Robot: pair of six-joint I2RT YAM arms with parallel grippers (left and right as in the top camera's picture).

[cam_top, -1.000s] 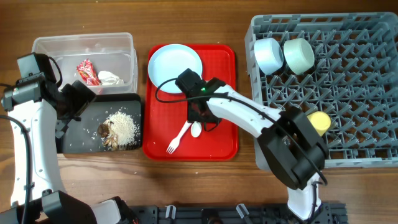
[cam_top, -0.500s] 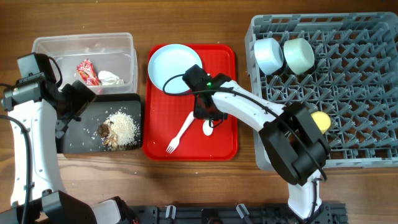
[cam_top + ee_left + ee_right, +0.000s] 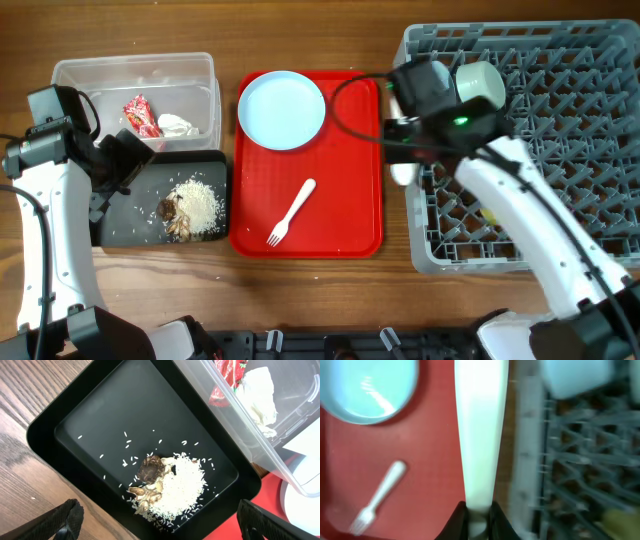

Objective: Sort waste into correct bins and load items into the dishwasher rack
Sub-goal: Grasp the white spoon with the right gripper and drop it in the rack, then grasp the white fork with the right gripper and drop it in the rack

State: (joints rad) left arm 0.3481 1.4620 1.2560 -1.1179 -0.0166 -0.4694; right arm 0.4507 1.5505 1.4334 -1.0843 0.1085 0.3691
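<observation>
My right gripper point(image 3: 401, 150) is shut on the white spoon point(image 3: 403, 174) and holds it over the gap between the red tray and the grey dishwasher rack point(image 3: 560, 130). In the right wrist view the spoon point(image 3: 481, 435) rises from the shut fingers point(image 3: 479, 515). The white fork point(image 3: 291, 213) and pale blue plate point(image 3: 282, 108) lie on the red tray point(image 3: 340, 235). My left gripper point(image 3: 160, 522) is open and empty above the black tray point(image 3: 75, 420) holding rice scraps point(image 3: 180, 485). The red wrapper point(image 3: 141, 115) and tissue point(image 3: 176, 125) lie in the clear tub point(image 3: 135, 68).
The pale green bowl point(image 3: 483, 85) stands just right of the blue bowl in the rack's far left corner; the blue bowl point(image 3: 575, 375) is mostly under my right arm in the overhead view. The yellow cup is hidden under that arm. Bare wood table point(image 3: 320, 300) runs along the front.
My right gripper has lifted the spoon off the red tray and carried it right and back to the rack's left edge. The fork stays on the tray. The left arm has not moved.
</observation>
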